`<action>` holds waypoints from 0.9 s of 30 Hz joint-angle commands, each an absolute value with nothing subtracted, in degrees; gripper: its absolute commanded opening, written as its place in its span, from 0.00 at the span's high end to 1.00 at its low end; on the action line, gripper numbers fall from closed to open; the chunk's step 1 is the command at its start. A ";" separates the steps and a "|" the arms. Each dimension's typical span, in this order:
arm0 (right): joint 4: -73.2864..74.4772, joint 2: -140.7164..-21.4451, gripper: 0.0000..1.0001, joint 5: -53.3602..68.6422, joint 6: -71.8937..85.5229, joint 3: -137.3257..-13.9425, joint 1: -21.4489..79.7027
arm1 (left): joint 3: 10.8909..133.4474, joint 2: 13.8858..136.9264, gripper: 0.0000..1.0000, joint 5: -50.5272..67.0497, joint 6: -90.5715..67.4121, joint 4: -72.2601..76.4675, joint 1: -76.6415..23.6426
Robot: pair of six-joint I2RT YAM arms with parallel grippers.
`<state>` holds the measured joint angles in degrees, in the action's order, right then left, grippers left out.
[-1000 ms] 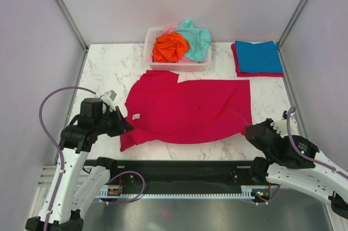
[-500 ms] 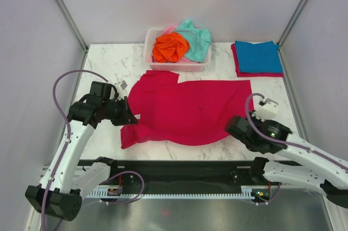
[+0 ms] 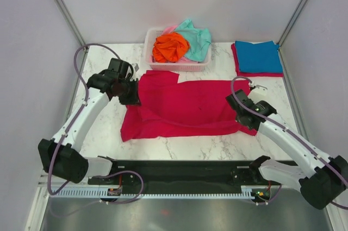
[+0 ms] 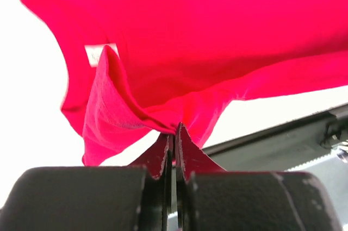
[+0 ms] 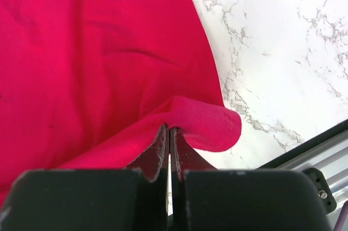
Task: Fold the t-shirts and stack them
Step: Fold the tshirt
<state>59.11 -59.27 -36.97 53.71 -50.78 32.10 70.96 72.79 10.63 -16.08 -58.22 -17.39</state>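
Pinching the red t-shirt point(image 3: 190, 106) on both sides: left gripper point(image 4: 174, 136) clamped on its left edge, right gripper point(image 5: 169, 133) clamped on its right edge, cloth bunched at each pinch.

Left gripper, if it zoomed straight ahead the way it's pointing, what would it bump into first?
The crimson t-shirt. The left gripper is shut on its edge, and more of that red cloth spreads right ahead of the jaws, though depth is unclear.

The left arm point(image 3: 87, 114) and right arm point(image 3: 288, 138) are white tubes with round black joints. A purple cable point(image 3: 77, 57) loops off each one. The left gripper point(image 4: 174, 130) and right gripper point(image 5: 169, 129) are black blocks with two thin pointed fingers.
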 commanded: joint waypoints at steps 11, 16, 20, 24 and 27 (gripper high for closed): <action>41.15 -73.12 1.00 -25.59 38.51 -50.27 18.29 | 87.17 95.09 0.98 5.36 -7.82 -55.02 -17.58; 37.27 -80.50 1.00 -22.85 36.04 -52.20 13.90 | 91.40 103.51 0.98 2.03 -7.03 -55.11 -17.49; 36.21 -86.03 0.81 -21.80 33.93 -56.24 11.43 | 98.50 109.68 0.77 -1.56 -9.31 -57.39 -17.40; 37.26 -87.90 0.08 -21.53 32.52 -61.33 7.92 | 100.72 106.45 0.46 -4.20 -12.30 -57.66 -17.40; 37.01 -83.61 0.02 -20.84 32.43 -60.30 4.84 | 96.00 98.72 0.42 -6.94 -15.90 -55.56 -17.32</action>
